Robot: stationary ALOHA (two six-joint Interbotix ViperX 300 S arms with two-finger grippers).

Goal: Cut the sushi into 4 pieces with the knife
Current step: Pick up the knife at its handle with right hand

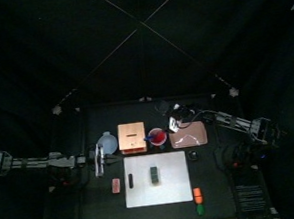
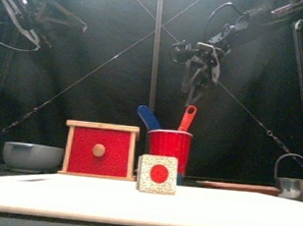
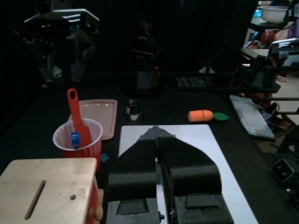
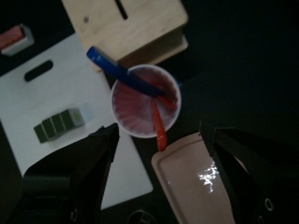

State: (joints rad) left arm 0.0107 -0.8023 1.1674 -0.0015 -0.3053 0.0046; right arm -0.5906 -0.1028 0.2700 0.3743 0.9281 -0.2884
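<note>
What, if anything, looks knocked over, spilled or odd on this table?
Nothing stands out. The sushi roll lies whole on the white board, the blue knife and red knife stand in the red cup, and the right pincer hangs open above them.

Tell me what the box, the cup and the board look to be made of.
Box: pale wood, matte, with an unpainted tan frame around a painted red drawer front.
Cup: probably plastic, red outside with a white rim and a ribbed wall.
Board: likely plastic, flat plain white with no grain showing.
</note>
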